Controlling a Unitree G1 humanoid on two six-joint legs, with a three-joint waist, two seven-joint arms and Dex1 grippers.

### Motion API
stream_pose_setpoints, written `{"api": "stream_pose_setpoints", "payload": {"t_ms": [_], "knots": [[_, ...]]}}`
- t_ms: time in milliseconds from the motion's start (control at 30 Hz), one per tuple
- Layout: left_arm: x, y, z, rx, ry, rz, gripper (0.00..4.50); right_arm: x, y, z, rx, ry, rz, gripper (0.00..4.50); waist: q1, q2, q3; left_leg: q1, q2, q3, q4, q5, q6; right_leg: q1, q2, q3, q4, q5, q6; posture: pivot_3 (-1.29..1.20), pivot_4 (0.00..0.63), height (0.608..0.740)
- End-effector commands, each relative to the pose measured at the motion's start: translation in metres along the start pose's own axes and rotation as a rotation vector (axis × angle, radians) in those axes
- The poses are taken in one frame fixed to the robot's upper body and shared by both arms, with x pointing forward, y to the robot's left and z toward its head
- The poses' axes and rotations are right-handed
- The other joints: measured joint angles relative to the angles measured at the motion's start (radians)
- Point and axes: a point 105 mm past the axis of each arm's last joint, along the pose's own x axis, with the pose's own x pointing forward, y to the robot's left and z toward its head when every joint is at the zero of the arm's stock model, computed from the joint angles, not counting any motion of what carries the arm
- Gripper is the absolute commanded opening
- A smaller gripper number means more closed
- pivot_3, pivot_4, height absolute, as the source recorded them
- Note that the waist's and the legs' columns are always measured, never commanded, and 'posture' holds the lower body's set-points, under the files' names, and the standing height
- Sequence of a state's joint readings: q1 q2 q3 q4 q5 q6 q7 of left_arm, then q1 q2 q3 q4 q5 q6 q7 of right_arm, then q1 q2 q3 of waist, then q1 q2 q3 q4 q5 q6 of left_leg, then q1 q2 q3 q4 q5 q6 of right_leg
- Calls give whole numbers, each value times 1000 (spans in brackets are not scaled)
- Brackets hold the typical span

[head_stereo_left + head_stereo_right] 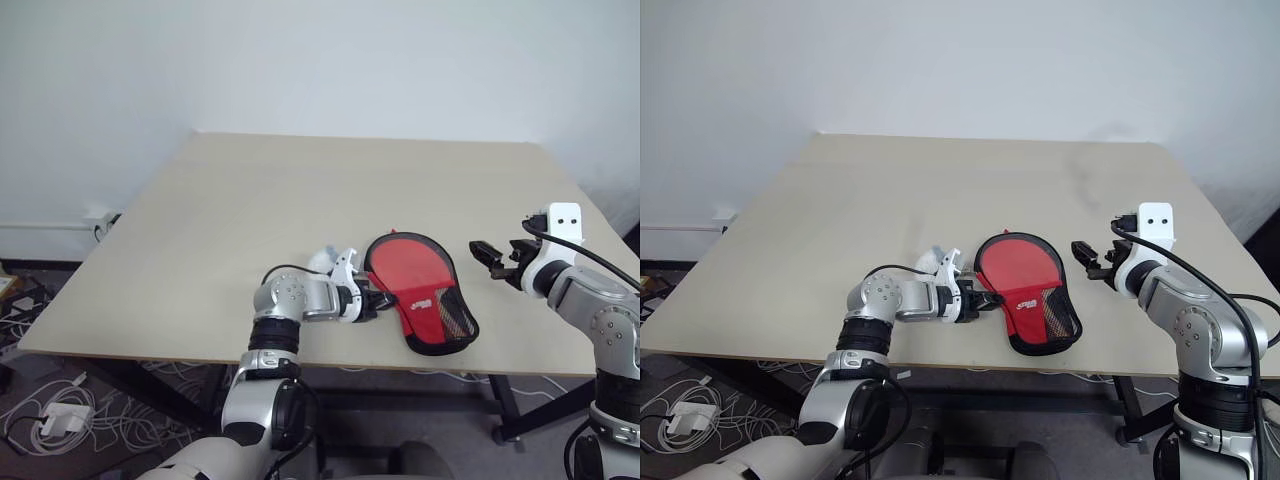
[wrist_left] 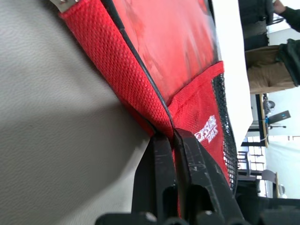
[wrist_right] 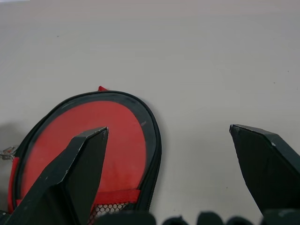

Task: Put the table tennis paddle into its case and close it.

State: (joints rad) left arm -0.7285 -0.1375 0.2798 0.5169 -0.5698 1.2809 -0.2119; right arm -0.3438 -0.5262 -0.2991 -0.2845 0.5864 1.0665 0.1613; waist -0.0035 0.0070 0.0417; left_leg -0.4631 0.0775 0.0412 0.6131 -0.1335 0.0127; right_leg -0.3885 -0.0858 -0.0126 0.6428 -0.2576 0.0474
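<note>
The red case [image 1: 420, 290] lies flat near the table's front edge, with its round end toward the far side and its dark mesh patch [image 1: 458, 320] toward me. My left gripper [image 1: 385, 300] comes in from the left. It is shut on the case's red fabric edge [image 2: 140, 93], just by the white logo [image 2: 206, 130]. My right gripper [image 1: 487, 252] hovers open to the right of the case [image 3: 103, 136], above the bare table and touching nothing. The table tennis paddle is hidden. I cannot tell whether the glossy red round under the black edging is its face.
The beige table [image 1: 300, 200] stretches bare behind and to the left of the case. Its front edge [image 1: 330, 358] runs close under the case. A metal zip pull [image 3: 5, 152] shows at the case's rim. Cables [image 1: 50, 410] lie on the floor at the left. A person [image 2: 262, 70] stands off to the side of the table.
</note>
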Motion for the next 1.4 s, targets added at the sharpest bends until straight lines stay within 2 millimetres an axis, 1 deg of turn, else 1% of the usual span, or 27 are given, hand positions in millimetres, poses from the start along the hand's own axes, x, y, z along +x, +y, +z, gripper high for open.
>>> {"api": "stream_pose_setpoints", "payload": {"t_ms": [33,167,300,500,667,867,933,1133,1233,1300,1400], "knots": [[19,-22,-16,-20,66,-65,48,-3,-6,15,9,-55,-31,4500,0,0,0,0,0,0,0,0,0,0,0,0,0,0,0,0,0,740],[13,-25,-12,-23,62,-94,48,-4,-3,14,8,-59,-29,4500,0,0,0,0,0,0,0,0,0,0,0,0,0,0,0,0,0,740],[5,-31,-14,-3,79,-106,48,-3,0,14,6,-62,-20,4500,0,0,0,0,0,0,0,0,0,0,0,0,0,0,0,0,0,740],[-16,-38,-16,20,143,-138,48,-1,3,17,6,-70,-10,4500,0,0,0,-1,0,0,0,0,0,-1,0,0,0,0,0,0,0,740],[-29,-31,-29,90,225,-138,48,1,4,19,-2,-70,-4,4500,-1,0,0,-1,0,0,-1,0,0,-1,0,0,0,0,0,0,0,740],[-41,-14,-52,141,360,-118,48,2,6,21,-10,-74,1,4500,-1,0,0,-1,0,0,-2,0,0,-2,0,0,0,1,-1,0,0,740],[-42,-13,-58,138,390,-125,48,2,5,22,-12,-74,0,4500,0,0,0,-1,0,0,-2,0,0,-2,0,0,0,1,-1,0,0,740],[-41,-26,-79,134,474,-215,48,1,4,22,-17,-70,-3,4500,1,0,0,-1,0,0,-1,0,0,-1,0,0,0,1,-1,0,0,740],[-43,-30,-85,142,498,-236,48,1,6,22,-18,-68,2,4500,1,0,0,-1,0,0,-1,0,0,-1,0,0,0,0,-1,0,0,740],[-44,-31,-85,158,499,-232,48,2,6,21,-21,-64,2,4500,1,0,0,-1,0,0,-1,0,0,-1,0,0,0,0,-1,0,0,740],[-45,-28,-77,160,453,-201,48,2,7,20,-31,-61,3,4500,0,0,0,-1,0,0,-1,0,0,-1,0,0,0,0,-1,0,0,740]]}}
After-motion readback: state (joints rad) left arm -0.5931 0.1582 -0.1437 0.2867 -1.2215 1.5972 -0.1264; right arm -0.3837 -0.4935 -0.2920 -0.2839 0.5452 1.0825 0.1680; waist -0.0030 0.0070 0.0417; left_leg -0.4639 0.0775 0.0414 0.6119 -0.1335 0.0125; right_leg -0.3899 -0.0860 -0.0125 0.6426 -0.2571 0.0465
